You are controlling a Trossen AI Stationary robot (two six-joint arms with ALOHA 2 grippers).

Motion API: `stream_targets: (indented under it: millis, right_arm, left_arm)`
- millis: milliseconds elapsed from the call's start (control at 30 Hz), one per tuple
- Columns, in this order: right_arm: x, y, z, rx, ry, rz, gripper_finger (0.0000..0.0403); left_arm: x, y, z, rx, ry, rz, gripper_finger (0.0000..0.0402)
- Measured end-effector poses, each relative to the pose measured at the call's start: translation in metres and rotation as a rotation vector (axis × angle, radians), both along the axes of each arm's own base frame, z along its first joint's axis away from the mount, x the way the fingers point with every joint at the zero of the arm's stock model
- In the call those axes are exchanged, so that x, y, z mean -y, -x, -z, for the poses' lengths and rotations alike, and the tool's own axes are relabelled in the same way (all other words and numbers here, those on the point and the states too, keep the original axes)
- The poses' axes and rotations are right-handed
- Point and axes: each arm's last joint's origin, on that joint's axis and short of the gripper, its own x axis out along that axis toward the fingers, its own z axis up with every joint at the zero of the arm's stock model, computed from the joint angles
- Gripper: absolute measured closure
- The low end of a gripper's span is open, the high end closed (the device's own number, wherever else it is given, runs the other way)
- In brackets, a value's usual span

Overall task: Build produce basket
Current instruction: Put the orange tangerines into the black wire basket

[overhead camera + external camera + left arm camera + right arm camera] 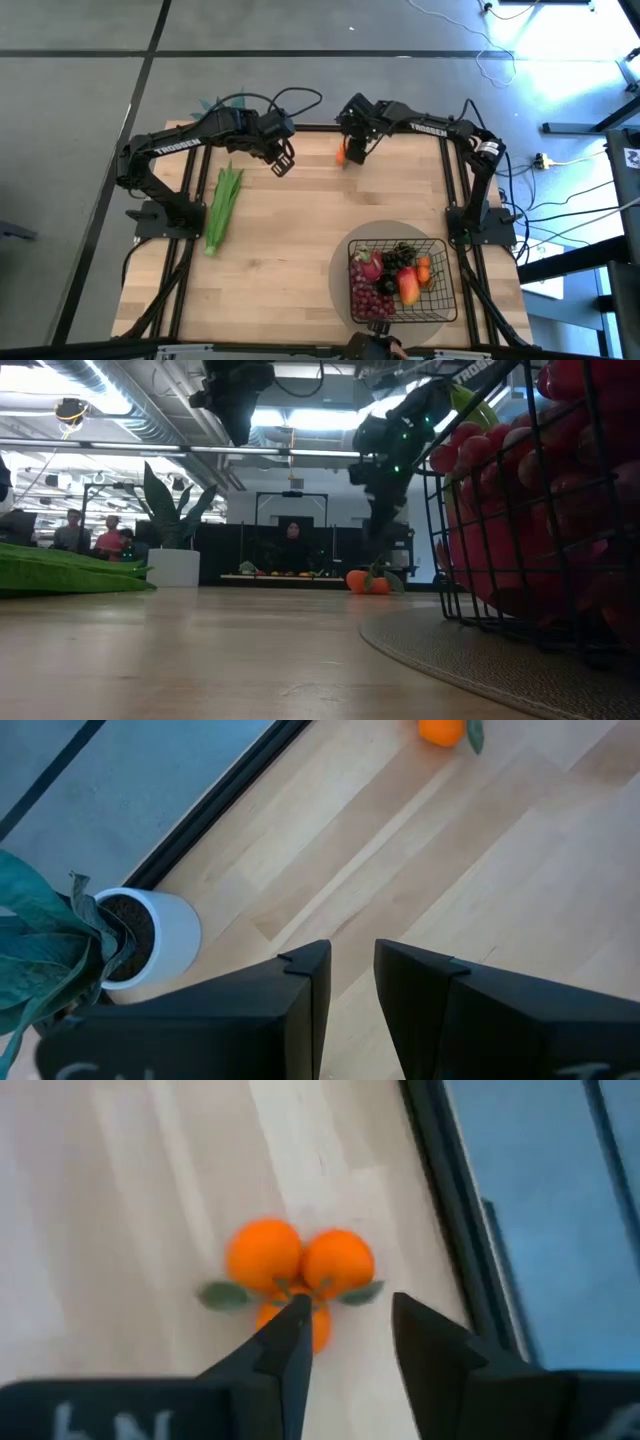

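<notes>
Three orange tangerines with green leaves (341, 152) (295, 1270) (367, 582) lie on the table near its far edge. My right gripper (353, 150) (350, 1320) hangs just above them, pointing down and open, one finger over the nearest tangerine. I cannot see it touch them. My left gripper (283, 160) (352, 970) hovers over bare wood to their left, open by a narrow gap. The long green leafy stalk (224, 205) (60, 570) lies flat on the table's left side. The black wire basket (447, 262) (530, 510) stands on a round grey mat (340, 275), holding a pink dragon fruit, mango, grapes and a tangerine.
A spiky blue-green plant in a white pot (165, 935) (175, 565) stands at the far left corner, close to my left gripper. The black table frame (450, 1200) runs right behind the tangerines. Bare wood lies between the stalk and the mat. People sit in the room beyond.
</notes>
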Motion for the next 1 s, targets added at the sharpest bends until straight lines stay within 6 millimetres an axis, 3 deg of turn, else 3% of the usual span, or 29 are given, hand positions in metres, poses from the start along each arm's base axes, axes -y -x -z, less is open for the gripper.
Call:
stream_targets:
  millis: [100,233,533,867,1000]
  right_arm:
    - [0.001,0.003,-0.010,0.055,-0.141,0.029,0.0277]
    - [-0.003,0.010,0.001,0.070,-0.313,0.051,0.0277]
    - [-0.004,0.014,0.035,0.033,-0.171,-0.015,0.0277]
    - [-0.003,0.015,0.036,0.000,-0.125,0.008,0.0278]
    - [-0.003,0.015,0.036,0.000,-0.126,0.007,0.0296]
  left_arm:
    - [0.000,0.000,0.000,0.000,0.000,-0.002,0.0333]
    - [0.000,0.000,0.000,0.000,0.000,-0.002,0.0333]
    - [-0.001,0.000,0.000,0.002,-0.001,-0.002,0.0333]
    - [-0.001,0.000,0.000,0.004,-0.001,-0.002,0.0333]
    - [-0.001,0.000,0.000,0.004,-0.001,-0.002,0.0333]
